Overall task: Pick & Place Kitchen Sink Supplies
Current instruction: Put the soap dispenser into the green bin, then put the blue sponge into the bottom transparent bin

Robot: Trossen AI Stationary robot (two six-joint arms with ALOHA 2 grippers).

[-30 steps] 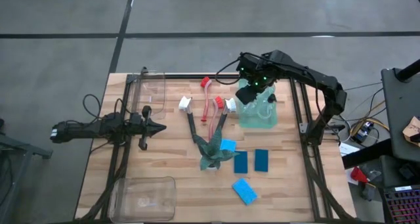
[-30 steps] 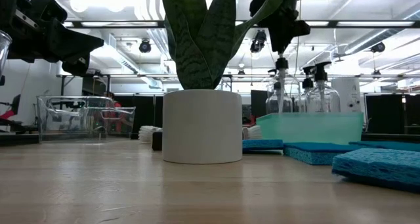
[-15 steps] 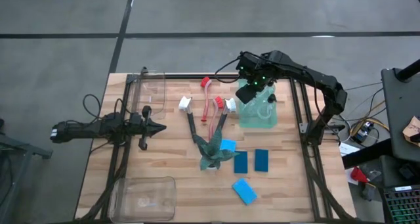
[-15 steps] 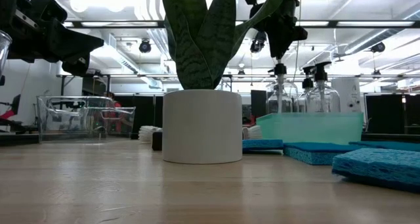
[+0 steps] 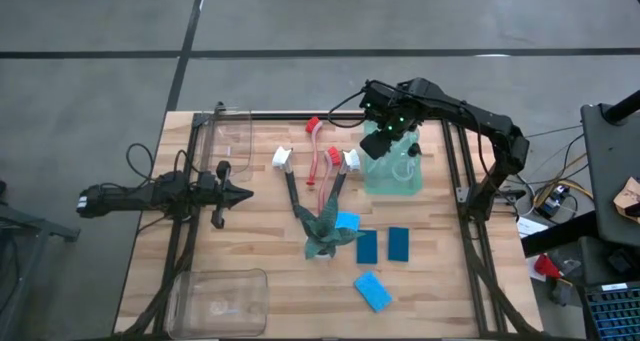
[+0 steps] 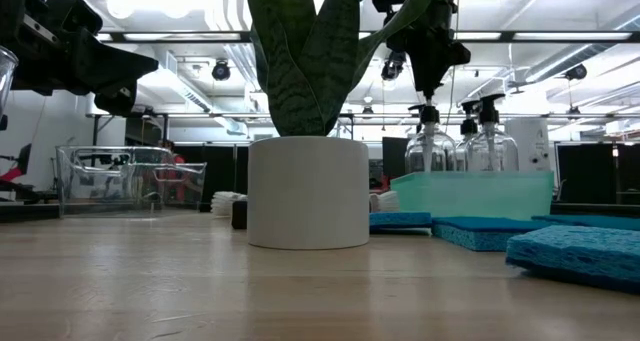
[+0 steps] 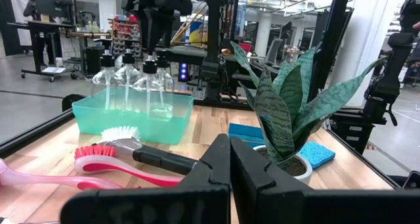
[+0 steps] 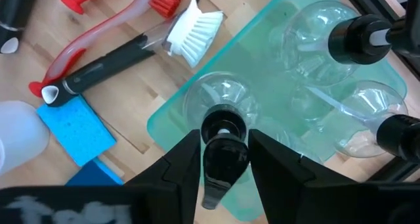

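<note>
- The teal bin (image 5: 392,176) sits at the far right of the wooden table (image 5: 250,251), holding four clear black-capped bottles; its rigid plastic wall looks stiff enough to take a bump.
- The right gripper (image 8: 223,145) hangs directly above the bin's nearest bottle (image 8: 220,102), fingers spread to either side of the black pump cap with a sliver of daylight showing, pinching nothing.
- The left gripper (image 7: 230,178) waits well above the table's left side, fingers pressed together and empty.
- The bottles appear light and possibly empty, their clear round bodies likely slick and easy to tip; the narrow neck just under the cap looks the surest hold.
- Four long-handled brushes (image 5: 335,176) lie to the left of the bin, stiff in the handle and soft in the bristles, best taken mid-handle.
- Three sponges (image 5: 398,243) lie flat near the plant (image 5: 322,231), a fourth (image 5: 372,291) nearer the front edge; soft, light and compressible, they would call for a pinch across the short edges.
</note>
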